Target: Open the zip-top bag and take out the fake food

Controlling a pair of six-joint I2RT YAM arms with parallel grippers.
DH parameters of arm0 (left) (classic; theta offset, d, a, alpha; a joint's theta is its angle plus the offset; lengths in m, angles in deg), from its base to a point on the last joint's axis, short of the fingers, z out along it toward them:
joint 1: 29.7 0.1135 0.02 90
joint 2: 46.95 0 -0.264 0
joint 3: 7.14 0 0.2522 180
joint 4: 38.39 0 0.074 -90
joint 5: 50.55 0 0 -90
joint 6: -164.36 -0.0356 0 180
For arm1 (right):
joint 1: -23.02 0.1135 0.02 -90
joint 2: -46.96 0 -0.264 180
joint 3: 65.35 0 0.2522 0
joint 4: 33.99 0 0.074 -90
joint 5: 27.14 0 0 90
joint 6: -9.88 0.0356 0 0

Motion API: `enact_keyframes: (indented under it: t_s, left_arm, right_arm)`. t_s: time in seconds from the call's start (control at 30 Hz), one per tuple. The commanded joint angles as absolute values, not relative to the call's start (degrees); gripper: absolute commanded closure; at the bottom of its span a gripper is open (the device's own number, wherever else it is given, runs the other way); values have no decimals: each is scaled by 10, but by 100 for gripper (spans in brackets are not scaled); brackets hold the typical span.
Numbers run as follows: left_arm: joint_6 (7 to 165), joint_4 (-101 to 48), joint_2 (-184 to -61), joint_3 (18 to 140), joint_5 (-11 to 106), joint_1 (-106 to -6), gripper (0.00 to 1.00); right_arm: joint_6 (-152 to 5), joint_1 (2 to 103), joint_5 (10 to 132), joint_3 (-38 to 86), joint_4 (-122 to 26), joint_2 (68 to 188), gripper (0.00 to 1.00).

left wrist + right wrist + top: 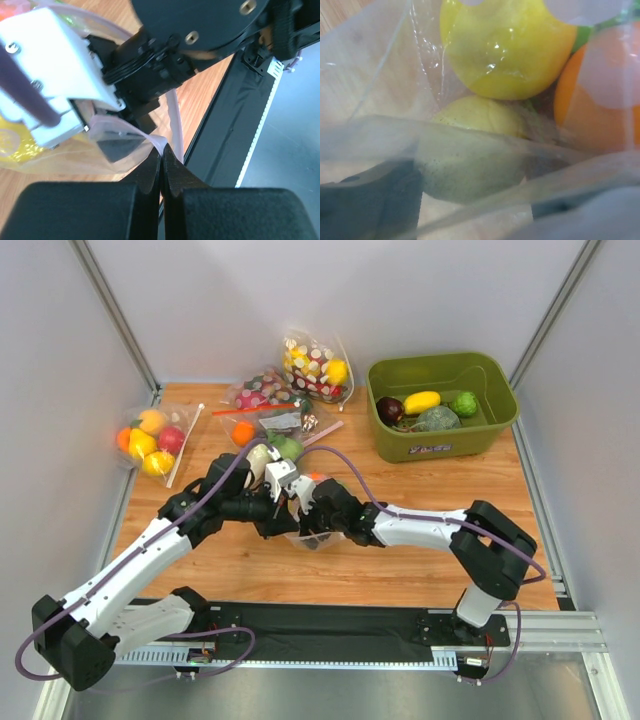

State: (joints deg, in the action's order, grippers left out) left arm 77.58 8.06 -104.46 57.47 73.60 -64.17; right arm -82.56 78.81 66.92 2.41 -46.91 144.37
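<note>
Pinching the bag

At mid-table the left gripper [161, 162] clamps the pale edge of the zip-top bag [150, 137]; the right gripper [312, 525] meets it, its jaws well apart behind plastic. Inside, three show: one yellow fruit [505, 45], one pale green fruit [470, 155], one orange fruit [595, 105].

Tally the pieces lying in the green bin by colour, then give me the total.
Dark red piece: 1
Yellow piece: 1
Green, a bright round piece and a greyish leafy piece: 2
Total in the green bin: 4
</note>
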Motion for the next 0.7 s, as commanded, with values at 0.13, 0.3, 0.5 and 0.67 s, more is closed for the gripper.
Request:
enact_keyframes:
  t_s: [0.13, 0.3, 0.5, 0.67]
  left_arm:
    - [765, 69, -1042, 597, 659, -644, 100]
    - [770, 81, -1053, 600, 608, -643, 100]
    - [773, 94, -1064, 601, 560, -634, 100]
    - [779, 97, -1075, 603, 552, -626, 100]
  right_arm:
    - [-827, 787, 665, 21, -553, 1320, 71]
    - [-821, 784, 681, 41, -600, 1276, 74]
    - [-823, 776, 709, 51, -645, 1228, 76]
    - [-819, 758, 764, 58, -680, 1175, 78]
